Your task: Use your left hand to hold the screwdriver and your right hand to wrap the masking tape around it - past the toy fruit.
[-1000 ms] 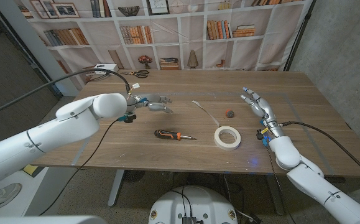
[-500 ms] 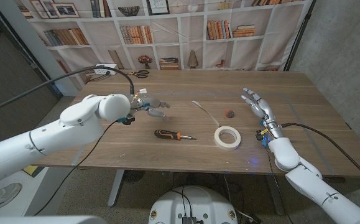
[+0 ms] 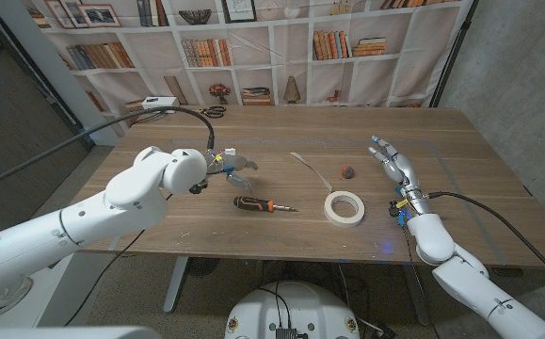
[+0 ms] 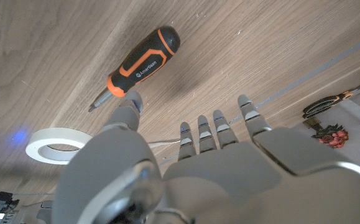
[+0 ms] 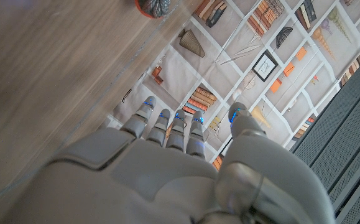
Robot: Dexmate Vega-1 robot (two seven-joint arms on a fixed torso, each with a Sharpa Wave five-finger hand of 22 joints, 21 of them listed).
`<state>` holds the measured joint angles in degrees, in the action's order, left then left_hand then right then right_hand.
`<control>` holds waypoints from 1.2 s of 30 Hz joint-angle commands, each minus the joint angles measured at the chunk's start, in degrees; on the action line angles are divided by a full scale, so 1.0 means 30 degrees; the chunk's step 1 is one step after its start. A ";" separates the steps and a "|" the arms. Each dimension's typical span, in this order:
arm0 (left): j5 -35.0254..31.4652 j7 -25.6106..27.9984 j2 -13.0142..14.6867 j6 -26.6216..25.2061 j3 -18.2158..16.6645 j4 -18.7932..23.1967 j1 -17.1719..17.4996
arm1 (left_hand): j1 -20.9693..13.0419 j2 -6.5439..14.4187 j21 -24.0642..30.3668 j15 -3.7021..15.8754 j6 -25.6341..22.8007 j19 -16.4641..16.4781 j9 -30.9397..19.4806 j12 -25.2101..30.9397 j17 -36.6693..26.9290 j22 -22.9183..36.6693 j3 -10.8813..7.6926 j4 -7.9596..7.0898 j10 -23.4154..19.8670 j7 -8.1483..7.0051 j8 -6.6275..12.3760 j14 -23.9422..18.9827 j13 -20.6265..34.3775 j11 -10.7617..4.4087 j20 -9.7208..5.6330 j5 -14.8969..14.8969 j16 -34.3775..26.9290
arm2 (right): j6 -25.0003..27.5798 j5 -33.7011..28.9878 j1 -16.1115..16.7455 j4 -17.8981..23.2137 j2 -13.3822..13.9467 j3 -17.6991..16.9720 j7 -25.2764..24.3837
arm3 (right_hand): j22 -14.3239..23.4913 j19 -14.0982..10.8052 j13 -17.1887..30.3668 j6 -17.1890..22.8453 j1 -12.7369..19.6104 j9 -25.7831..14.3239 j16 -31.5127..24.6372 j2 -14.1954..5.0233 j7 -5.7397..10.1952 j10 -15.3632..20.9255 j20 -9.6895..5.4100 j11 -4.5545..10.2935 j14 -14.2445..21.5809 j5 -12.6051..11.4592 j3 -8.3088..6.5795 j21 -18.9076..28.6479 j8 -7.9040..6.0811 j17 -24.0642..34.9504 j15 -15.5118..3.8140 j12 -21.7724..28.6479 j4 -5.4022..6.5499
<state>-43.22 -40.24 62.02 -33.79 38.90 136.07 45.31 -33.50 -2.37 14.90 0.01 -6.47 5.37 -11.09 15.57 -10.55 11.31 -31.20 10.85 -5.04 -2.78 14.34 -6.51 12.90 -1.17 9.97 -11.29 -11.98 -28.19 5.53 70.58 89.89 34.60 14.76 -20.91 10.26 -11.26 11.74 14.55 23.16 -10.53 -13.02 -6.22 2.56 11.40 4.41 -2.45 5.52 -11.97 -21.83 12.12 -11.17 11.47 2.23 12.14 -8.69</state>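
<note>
Since a second ago the left hand has been carried nearer the screwdriver and is now held above the table just behind its handle, fingers spread and nothing gripped. The black and orange handle is seen lying flat on the wood, bare metal tip pointing toward the masking tape. The right hand is kept raised near the right edge, fingers extended and apart, empty. The tape roll is laid flat between the screwdriver and that hand, and a loose white strip is stretched behind it. The toy fruit, small and dark reddish, is found just beyond the roll. Scissors are left at the far edge before the bookshelf backdrop
</note>
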 commanded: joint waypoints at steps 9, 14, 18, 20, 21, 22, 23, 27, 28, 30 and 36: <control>-0.5850 -0.2906 -0.2112 0.2497 -0.0158 -0.0357 0.1294 | -0.4231 0.1668 0.0036 0.0041 -0.0878 0.0084 -0.0896 0.0585 -0.0442 0.0154 -0.0813 -0.0120 -0.0598 0.0624 0.0892 -0.0568 0.1039 -0.0160 -0.0208 -0.0348 -0.0375 | -0.0587 -0.0007 0.0948 0.0016 -0.0258 -0.0582 -0.0349 | 0.0108 -0.0187 0.0001 0.0263 -0.0035 -0.0074 -0.0123 -0.0059 0.0085 0.0288 0.0028 0.0023 0.0372 0.0062 0.0037 0.0138 -0.0126 0.0085 0.0064 0.0181 0.0202; -0.7559 -0.1946 -0.2468 0.3391 -0.0135 -0.0592 0.2062 | -0.2998 0.0253 0.0066 0.0123 -0.0639 0.0215 -0.0972 0.0787 -0.0514 0.0163 0.0741 -0.0749 -0.0773 0.0389 0.0779 -0.0728 0.1396 -0.0173 -0.0245 0.0278 -0.0469 | -0.0682 0.0032 0.1050 -0.0054 -0.0282 -0.0664 -0.0277 | 0.0109 -0.0183 0.0002 0.0302 -0.0122 -0.0075 -0.0166 -0.0069 0.0090 0.0351 0.0057 0.0015 0.0479 0.0075 0.0080 0.0133 -0.0127 0.0104 0.0067 0.0190 0.0255; -0.8522 -0.2109 -0.2904 0.4183 -0.0123 -0.0877 0.2351 | -0.2702 -0.0516 0.0064 0.0240 -0.0833 0.0244 -0.1007 0.0854 -0.0521 0.0169 0.1341 -0.0765 -0.0830 0.0344 0.0832 -0.0732 0.1552 -0.0337 -0.0369 0.0104 -0.0459 | -0.0570 0.0035 0.1166 0.0025 -0.0343 -0.0752 -0.0344 | 0.0109 -0.0183 0.0002 0.0318 -0.0178 -0.0075 -0.0182 -0.0078 0.0096 0.0389 0.0081 0.0007 0.0523 0.0083 0.0109 0.0129 -0.0122 0.0117 0.0041 0.0192 0.0287; -0.8826 -0.2660 -0.3206 0.4520 -0.0100 -0.1054 0.2313 | -0.2727 -0.0659 0.0082 0.0397 -0.0987 0.0293 -0.1020 0.0887 -0.0521 0.0173 0.1445 -0.0735 -0.0887 0.0239 0.0899 -0.0778 0.1591 -0.0498 -0.0492 0.0051 -0.0471 | -0.0511 0.0087 0.1208 0.0031 -0.0361 -0.0790 -0.0329 | 0.0109 -0.0184 0.0002 0.0319 -0.0196 -0.0075 -0.0187 -0.0079 0.0104 0.0396 0.0082 0.0006 0.0542 0.0085 0.0120 0.0128 -0.0117 0.0119 0.0042 0.0189 0.0294; -0.8989 -0.2753 -0.3347 0.4641 -0.0105 -0.1154 0.2347 | -0.2870 -0.0697 0.0107 0.0488 -0.1005 0.0356 -0.1032 0.0908 -0.0526 0.0180 0.1483 -0.0674 -0.0903 0.0191 0.0924 -0.0876 0.1629 -0.0559 -0.0536 0.0010 -0.0503 | -0.0562 0.0065 0.1201 -0.0033 -0.0353 -0.0787 -0.0299 | 0.0109 -0.0186 0.0002 0.0327 -0.0205 -0.0075 -0.0187 -0.0080 0.0091 0.0408 0.0092 -0.0027 0.0546 0.0087 0.0126 0.0128 -0.0117 0.0121 0.0045 0.0189 0.0297; -0.9304 -0.2685 -0.3415 0.4810 -0.0080 -0.1240 0.2412 | -0.3102 -0.0353 0.0157 0.0384 -0.0843 0.0468 -0.1056 0.0893 -0.0574 0.0198 0.1401 -0.0709 -0.0811 0.0385 0.0874 -0.0912 0.1691 -0.0383 -0.0291 -0.0046 -0.0545 | -0.0475 0.0113 0.1227 -0.0001 -0.0394 -0.0807 -0.0326 | 0.0109 -0.0188 0.0002 0.0326 -0.0214 -0.0075 -0.0192 -0.0080 0.0087 0.0411 0.0090 -0.0003 0.0562 0.0088 0.0132 0.0128 -0.0114 0.0122 0.0049 0.0187 0.0301; -0.9636 -0.2642 -0.3499 0.4966 -0.0048 -0.1327 0.2470 | -0.3209 -0.0132 0.0224 0.0336 -0.0694 0.0615 -0.1082 0.0907 -0.0617 0.0220 0.1416 -0.0765 -0.0783 0.0459 0.0820 -0.0941 0.1764 -0.0343 -0.0163 -0.0060 -0.0586 | -0.0516 0.0085 0.1213 -0.0059 -0.0376 -0.0794 -0.0283 | 0.0109 -0.0194 0.0002 0.0332 -0.0224 -0.0076 -0.0188 -0.0081 0.0098 0.0407 0.0089 -0.0029 0.0557 0.0089 0.0138 0.0129 -0.0113 0.0123 0.0052 0.0181 0.0304; -1.0216 -0.1898 -0.3856 0.5262 -0.0257 -0.1673 0.2972 | -0.3405 -0.0102 0.0562 0.0553 -0.0861 0.1363 -0.1157 0.1069 -0.0668 0.0296 0.1697 -0.0765 -0.0961 0.0413 0.0893 -0.1410 0.1980 -0.0446 0.0006 -0.0078 -0.0784 | -0.0458 0.0174 0.1207 -0.0096 -0.0392 -0.0787 -0.0182 | 0.0110 -0.0197 0.0002 0.0357 -0.0244 -0.0076 -0.0190 -0.0081 0.0086 0.0443 0.0105 -0.0035 0.0580 0.0092 0.0153 0.0127 -0.0114 0.0125 0.0058 0.0184 0.0308; -0.9970 -0.1666 -0.3980 0.5264 -0.0421 -0.1774 0.3122 | -0.3434 -0.0098 0.0673 0.0622 -0.0862 0.1616 -0.1173 0.1118 -0.0676 0.0315 0.1766 -0.0776 -0.1031 0.0445 0.0892 -0.1537 0.2026 -0.0416 0.0082 -0.0086 -0.0833 | -0.0451 0.0176 0.1203 -0.0102 -0.0397 -0.0789 -0.0176 | 0.0110 -0.0198 0.0002 0.0372 -0.0249 -0.0076 -0.0191 -0.0079 0.0092 0.0470 0.0106 -0.0074 0.0589 0.0093 0.0158 0.0127 -0.0117 0.0125 0.0058 0.0191 0.0307; -0.9652 -0.1311 -0.4174 0.5296 -0.0617 -0.2000 0.3324 | -0.3439 -0.0055 0.0804 0.0656 -0.0976 0.1904 -0.1201 0.1228 -0.0685 0.0339 0.1894 -0.0833 -0.1214 0.0541 0.0930 -0.1798 0.2112 -0.0390 0.0135 -0.0104 -0.0932 | -0.0443 0.0127 0.1193 -0.0113 -0.0408 -0.0795 -0.0201 | 0.0110 -0.0206 0.0002 0.0404 -0.0257 -0.0076 -0.0189 -0.0075 0.0097 0.0513 0.0108 -0.0096 0.0595 0.0096 0.0166 0.0129 -0.0125 0.0124 0.0072 0.0203 0.0306; -0.6852 0.0896 -0.4412 0.5603 -0.1550 -0.2753 0.4022 | -0.3616 0.0216 0.1176 0.0648 -0.1425 0.2927 -0.1308 0.1168 -0.0462 0.0264 0.2171 -0.0892 -0.1075 0.0756 0.1125 -0.1696 0.2300 -0.0211 -0.0404 -0.0082 -0.0733 | -0.0175 0.0000 0.1141 0.0048 -0.0400 -0.0816 -0.0257 | 0.0110 -0.0204 0.0002 0.0455 -0.0282 -0.0076 -0.0187 -0.0065 0.0077 0.0574 0.0120 -0.0090 0.0623 0.0102 0.0189 0.0123 -0.0130 0.0123 0.0082 0.0209 0.0303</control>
<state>-69.97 -44.73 51.06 -19.27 37.53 131.16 53.97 -43.76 -2.08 17.98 2.23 -10.14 12.88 -14.79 19.10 -12.12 12.11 -25.00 8.20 -8.69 -0.71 17.20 -12.19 19.56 -2.18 9.11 -11.28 -14.63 -29.79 5.81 74.02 89.73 33.51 12.52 -21.68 10.26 -11.47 11.74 15.26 22.43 -10.53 -13.35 -6.46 2.87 12.52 4.63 -2.76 6.96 -11.97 -21.27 12.12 -11.17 11.60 2.44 12.59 -8.14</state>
